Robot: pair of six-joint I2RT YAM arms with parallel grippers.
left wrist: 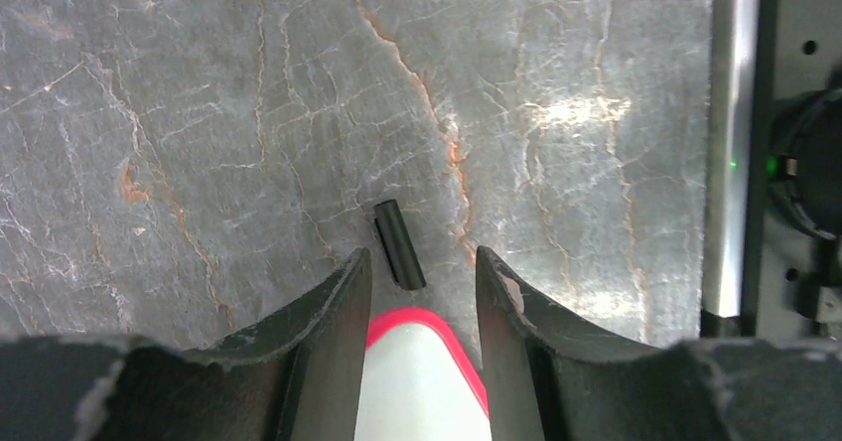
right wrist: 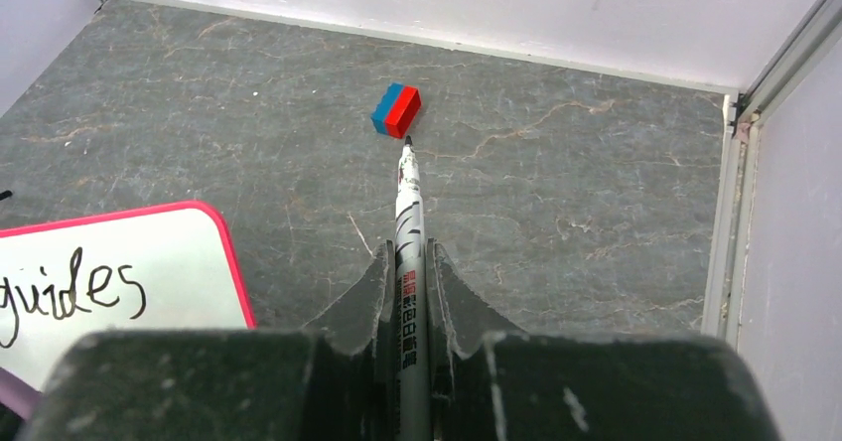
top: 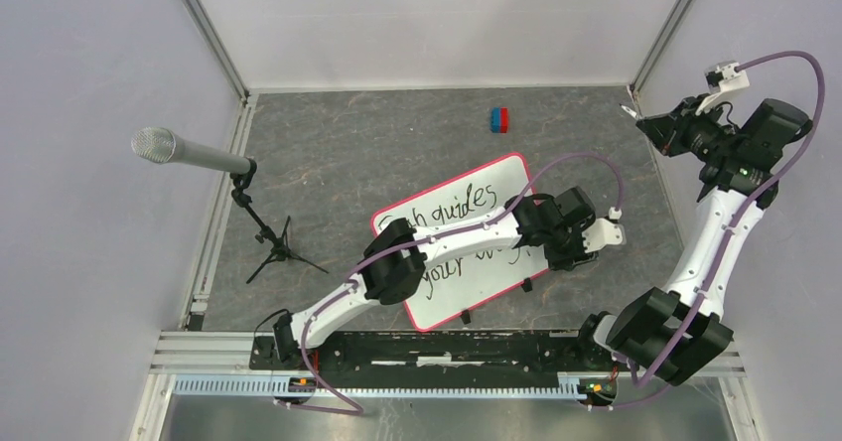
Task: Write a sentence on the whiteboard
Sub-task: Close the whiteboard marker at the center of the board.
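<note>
1. The left arm stretches low across the whiteboard (top: 501,178), which lies mid-counter. The left pincer (left wrist: 421,262) is spread above the board's corner, with a black marker cap just beyond.
2. The sentence (top: 459,206) is partly hidden under that arm.
3. The right pincer (right wrist: 410,254) is raised by the right wall, pinching a marker (right wrist: 407,188) whose tip points toward a red-blue block (right wrist: 396,110).
4. A microphone (top: 184,150) stands well left, with bare counter (top: 328,143) between it and the board.

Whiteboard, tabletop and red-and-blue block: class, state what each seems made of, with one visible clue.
Whiteboard: smooth white coated panel, taking marker ink; pink rim looks plastic. Tabletop: grey veined stone look with soft glare, possibly laminate or mat. Block: likely plastic, flat saturated colours, crisp edges.
</note>
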